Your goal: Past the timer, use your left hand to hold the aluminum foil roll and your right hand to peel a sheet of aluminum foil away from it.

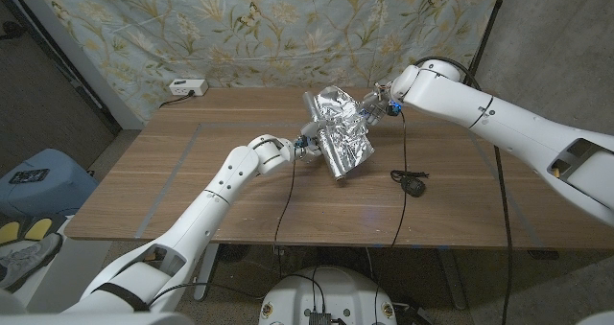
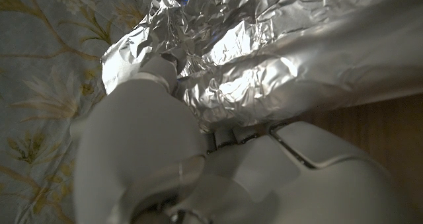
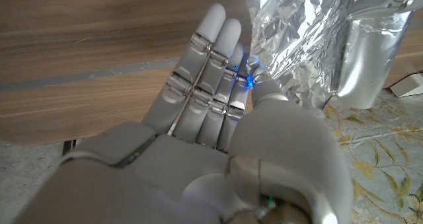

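Foil roll (image 1: 317,114): sitting above the table's far middle, with a crumpled sheet (image 1: 345,143) hanging off it
Left hand (image 1: 305,143): gripping the roll from below — foil pressing against its fingers (image 2: 158,69)
Right hand (image 1: 376,106): pinching the sheet's edge, fingers (image 3: 211,65) lying nearly straight
Table (image 1: 173,181): wooden, with a small black object (image 1: 413,181) lying on it near the right side
Room: floral curtain (image 1: 192,28) hanging behind — white power strip (image 1: 187,87) sitting at the table's far edge

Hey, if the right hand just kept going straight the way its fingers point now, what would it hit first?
Probably bare table: the right hand has its fingers stretched over the wood, with the crumpled foil sheet beside them. Depth is unclear.
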